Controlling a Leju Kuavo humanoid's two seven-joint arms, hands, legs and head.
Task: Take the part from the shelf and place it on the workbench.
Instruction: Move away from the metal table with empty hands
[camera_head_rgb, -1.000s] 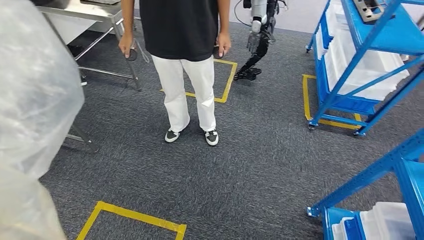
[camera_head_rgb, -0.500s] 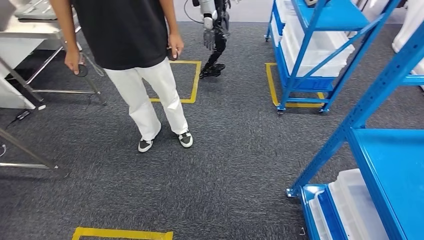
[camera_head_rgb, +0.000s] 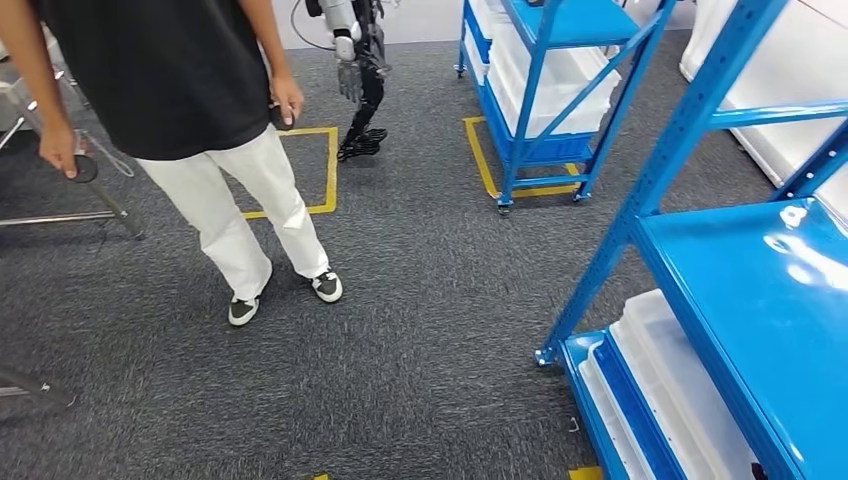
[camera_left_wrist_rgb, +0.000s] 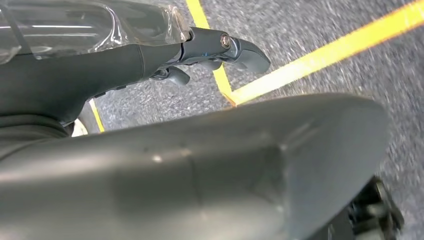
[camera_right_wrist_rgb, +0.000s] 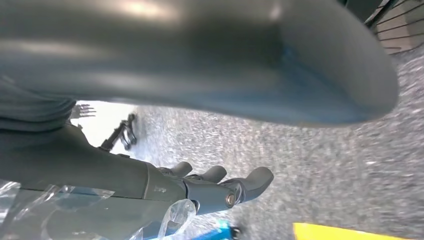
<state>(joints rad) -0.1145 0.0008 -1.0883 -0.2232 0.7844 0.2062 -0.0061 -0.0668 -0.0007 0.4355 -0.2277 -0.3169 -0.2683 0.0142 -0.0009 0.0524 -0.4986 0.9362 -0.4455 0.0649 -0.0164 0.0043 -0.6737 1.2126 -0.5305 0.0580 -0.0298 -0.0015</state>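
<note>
A near blue shelf (camera_head_rgb: 742, 262) stands at my right, its blue board bare where I see it, with white bins (camera_head_rgb: 672, 392) on the level below. A second blue shelf (camera_head_rgb: 561, 62) with white bins stands farther back. I cannot make out the part on either one. My left hand (camera_left_wrist_rgb: 215, 47) hangs over the grey carpet, its fingers stretched out with nothing in them. My right hand (camera_right_wrist_rgb: 220, 187) hangs the same way, fingers apart and holding nothing. Clear plastic film lies along the back of both hands.
A person (camera_head_rgb: 200, 100) in a black shirt and white trousers stands at the left on the carpet. Another robot (camera_head_rgb: 358, 70) stands behind. Yellow tape (camera_head_rgb: 325, 170) marks squares on the floor. Metal table legs (camera_head_rgb: 70, 210) show at the far left.
My view has swung to the right: the person and far shelf have slid left, the clear plastic at the left has gone from view, and the near shelf has come in.
</note>
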